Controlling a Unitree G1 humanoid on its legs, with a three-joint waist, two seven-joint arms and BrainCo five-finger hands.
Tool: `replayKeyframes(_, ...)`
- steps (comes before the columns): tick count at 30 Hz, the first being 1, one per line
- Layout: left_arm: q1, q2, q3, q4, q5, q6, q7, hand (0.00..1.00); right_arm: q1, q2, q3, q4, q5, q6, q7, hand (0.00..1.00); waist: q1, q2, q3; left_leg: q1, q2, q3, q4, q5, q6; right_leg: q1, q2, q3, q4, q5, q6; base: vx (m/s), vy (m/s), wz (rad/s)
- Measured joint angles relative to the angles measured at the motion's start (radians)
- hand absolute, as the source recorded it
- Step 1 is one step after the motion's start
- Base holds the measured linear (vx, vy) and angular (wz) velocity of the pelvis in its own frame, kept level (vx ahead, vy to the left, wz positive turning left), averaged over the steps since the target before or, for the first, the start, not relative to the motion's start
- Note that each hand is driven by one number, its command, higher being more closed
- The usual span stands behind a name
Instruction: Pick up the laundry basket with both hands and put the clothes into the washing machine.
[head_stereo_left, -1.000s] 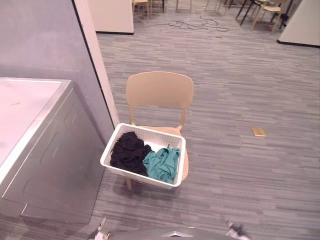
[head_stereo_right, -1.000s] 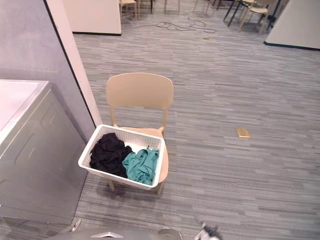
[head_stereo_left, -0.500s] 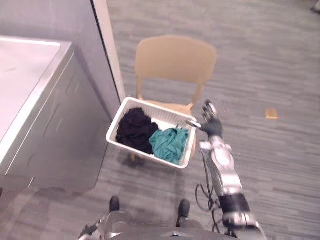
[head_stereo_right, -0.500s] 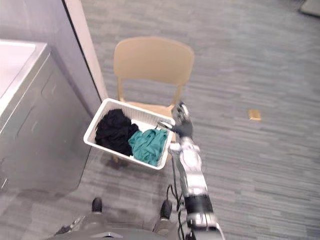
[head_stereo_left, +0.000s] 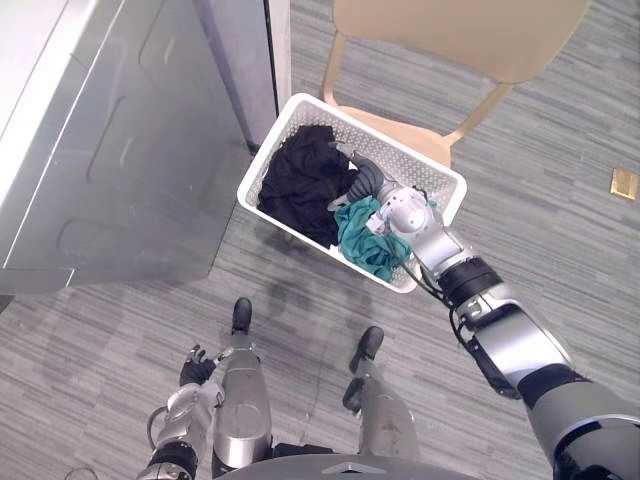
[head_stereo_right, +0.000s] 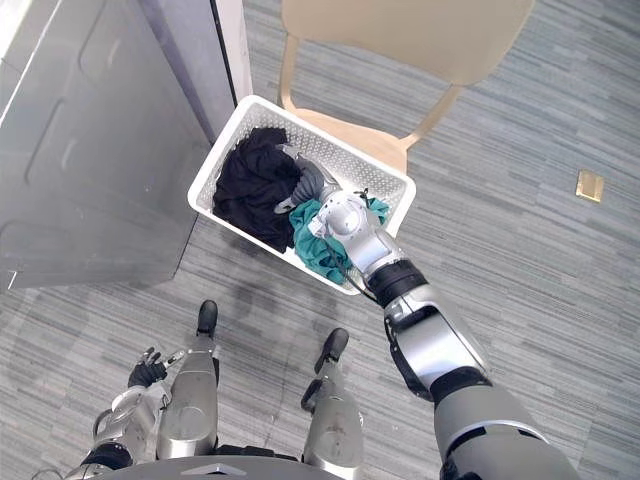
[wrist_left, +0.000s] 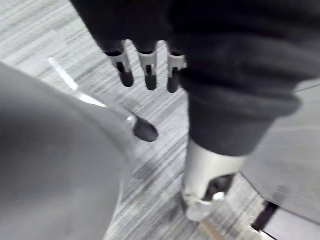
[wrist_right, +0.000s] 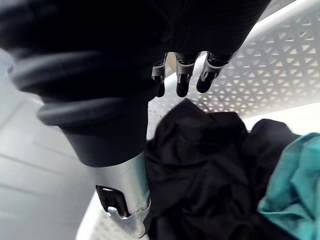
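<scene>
1. The washing machine (head_stereo_left: 110, 150) stands at the robot's left. We see its grey side panel just beside the basket's near-left end.
2. The chair (head_stereo_left: 470, 35) carries the basket (head_stereo_left: 430, 180) on its seat. The basket's long axis runs from the machine side away to the robot's right, so the two short end walls are the grip points.
3. The black clothes (head_stereo_left: 300, 180) lie in the machine-side half of the basket. The teal clothes (head_stereo_left: 368, 240) lie in the other half.
4. The right hand (head_stereo_left: 358, 175) hovers over the middle of the basket, above the black clothes. Its fingers (wrist_right: 182, 75) are straight and apart, holding nothing. We judge that the right end wall lies outward from this hand, to the robot's right.
5. The left hand (head_stereo_left: 192, 368) hangs low beside the leg, well apart from the basket. Its fingers (wrist_left: 147, 67) are relaxed and empty. The right hand is far nearer.
6. Change from half a second ago: the camera has tipped downward, and the right hand has moved from just beside the basket's right end to over the clothes.
</scene>
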Motion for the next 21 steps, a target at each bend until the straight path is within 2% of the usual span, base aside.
replayKeyframes(3, -0.004, 0.008, -0.002, 0.001, -0.051, 0.0, 0.001, 0.0, -0.039, -0.059, 0.052, 0.028, -0.092, 0.002, 0.001, 0.0, 0.006, -0.002, 0.007, -0.031, -0.001, -0.017, -0.001, 0.007, -0.001, -0.022, 0.001, -0.014, 0.0, 0.003, -0.002, -0.01, -0.009, 0.1)
replayKeyframes(5, -0.01, 0.012, -0.012, -0.001, -0.127, -0.004, 0.008, 0.0, -0.08, -0.086, 0.065, 0.029, -0.163, 0.002, 0.0, 0.0, 0.01, -0.002, 0.028, -0.049, -0.001, -0.022, -0.001, 0.013, -0.001, -0.035, 0.002, -0.018, 0.0, 0.007, -0.005, -0.04, -0.011, 0.03)
replayKeyframes(9, -0.047, 0.016, -0.027, -0.021, -0.189, -0.009, 0.031, 0.0, -0.126, -0.122, 0.082, 0.05, -0.231, 0.006, -0.005, 0.0, 0.015, -0.009, 0.043, -0.096, -0.001, -0.045, -0.003, 0.027, -0.001, -0.066, 0.005, -0.037, 0.0, 0.012, -0.009, -0.04, -0.015, 0.11)
replayKeyframes(12, -0.066, 0.015, -0.04, -0.05, -0.248, -0.019, 0.039, 0.0, -0.142, -0.123, 0.083, 0.077, -0.237, 0.027, -0.008, 0.0, 0.027, -0.012, 0.047, -0.112, -0.002, -0.048, -0.003, 0.03, -0.001, -0.079, 0.005, -0.04, -0.001, 0.014, -0.009, -0.01, -0.003, 0.02)
replayKeyframes(14, -0.081, 0.015, -0.063, -0.085, -0.349, -0.035, 0.052, 0.0, -0.157, -0.123, 0.083, 0.077, -0.237, 0.046, -0.024, 0.0, 0.03, -0.012, 0.048, -0.135, -0.003, -0.062, -0.004, 0.037, -0.002, -0.095, 0.006, -0.051, -0.001, 0.016, -0.011, -0.02, -0.007, 0.09)
replayKeyframes(21, -0.119, 0.005, -0.071, -0.143, -0.393, -0.04, 0.075, 0.0, -0.22, -0.118, 0.082, 0.106, -0.237, 0.076, -0.052, 0.0, 0.037, -0.016, 0.053, -0.175, -0.003, -0.09, -0.042, 0.072, -0.002, -0.127, 0.01, -0.083, -0.007, 0.02, -0.013, -0.03, -0.002, 0.11)
